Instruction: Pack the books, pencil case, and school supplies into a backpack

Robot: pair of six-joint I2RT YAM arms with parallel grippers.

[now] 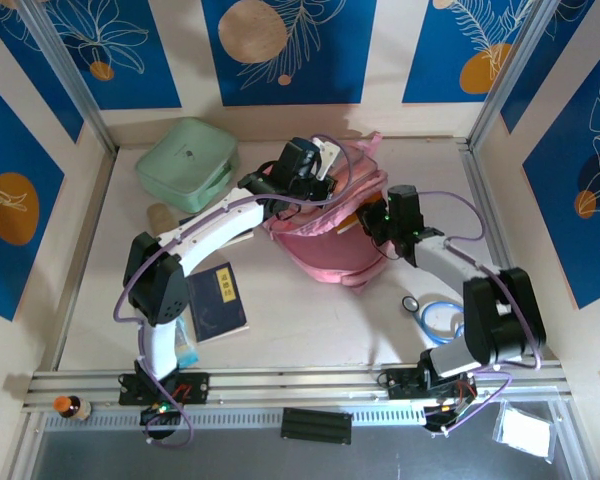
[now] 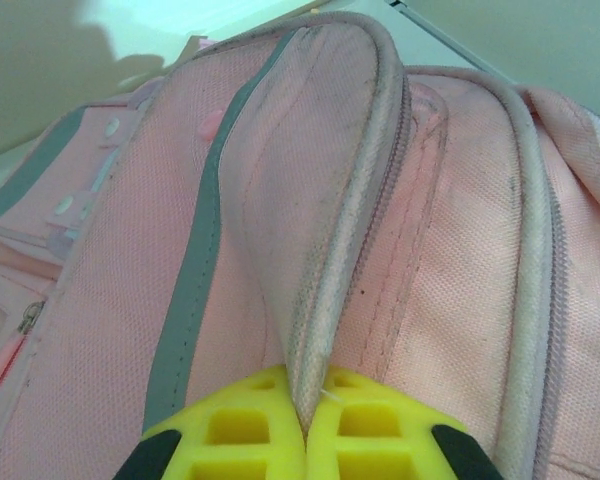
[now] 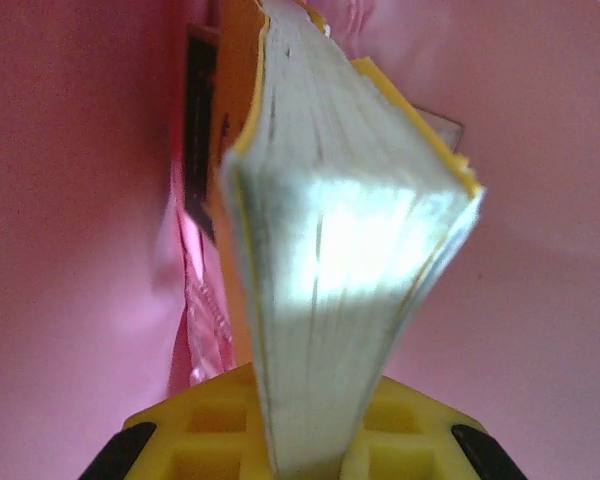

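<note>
The flap edge of the backpack [image 2: 460, 270] is pinched tight by the left gripper [image 2: 302, 428], and the yellow book [image 3: 350, 250] is clamped inside it by the right gripper [image 3: 305, 445].

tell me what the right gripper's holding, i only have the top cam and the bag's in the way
Observer: On the right wrist camera, the right gripper is shut on a yellow-covered book, its page edges facing the lens.
Operator: is it inside the bag yet
Observer: Yes, the pink lining of the backpack surrounds the book on both sides.
Operator: and the left one
Observer: The left wrist camera shows the left gripper pinching the backpack's zippered flap edge between its yellow fingers.
</note>
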